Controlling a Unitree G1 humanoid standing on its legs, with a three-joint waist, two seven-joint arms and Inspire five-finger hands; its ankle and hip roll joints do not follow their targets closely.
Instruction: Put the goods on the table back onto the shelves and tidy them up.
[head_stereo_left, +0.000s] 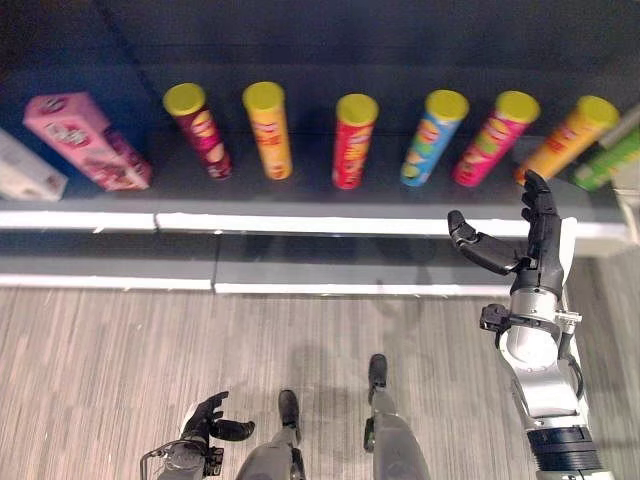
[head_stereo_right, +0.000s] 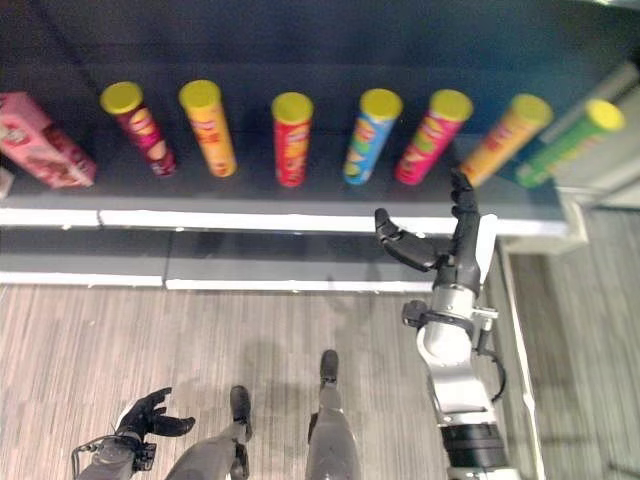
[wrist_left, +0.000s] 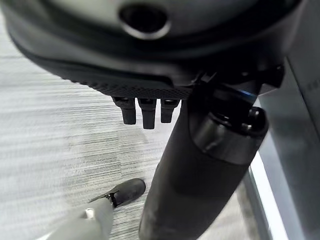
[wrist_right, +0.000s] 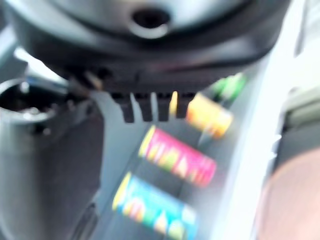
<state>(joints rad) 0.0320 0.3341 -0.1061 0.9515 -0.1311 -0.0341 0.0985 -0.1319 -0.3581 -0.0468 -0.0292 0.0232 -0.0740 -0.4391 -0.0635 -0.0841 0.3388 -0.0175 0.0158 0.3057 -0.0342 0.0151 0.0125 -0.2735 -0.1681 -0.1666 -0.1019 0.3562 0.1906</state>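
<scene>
Several chip cans stand in a row on the dark shelf (head_stereo_left: 300, 222): maroon (head_stereo_left: 200, 130), yellow-orange (head_stereo_left: 268, 130), red (head_stereo_left: 352, 140), blue (head_stereo_left: 433, 137), pink (head_stereo_left: 494, 137), orange (head_stereo_left: 566, 137) and green (head_stereo_left: 605, 160). My right hand (head_stereo_left: 535, 245) is raised in front of the shelf's edge, just below the orange can, open with the thumb spread wide and nothing in it. In the right wrist view, the pink can (wrist_right: 177, 160), blue can (wrist_right: 150, 207) and orange can (wrist_right: 207, 115) lie past its fingers (wrist_right: 142, 110). My left hand (head_stereo_left: 205, 425) hangs low at the left, relaxed and empty.
A pink box (head_stereo_left: 88, 140) and a white box (head_stereo_left: 25, 170) lie at the left end of the shelf. A lower shelf board (head_stereo_left: 300, 270) juts out beneath it. Grey striped floor (head_stereo_left: 120, 360) spreads in front. A white unit (head_stereo_right: 600, 160) stands to the right.
</scene>
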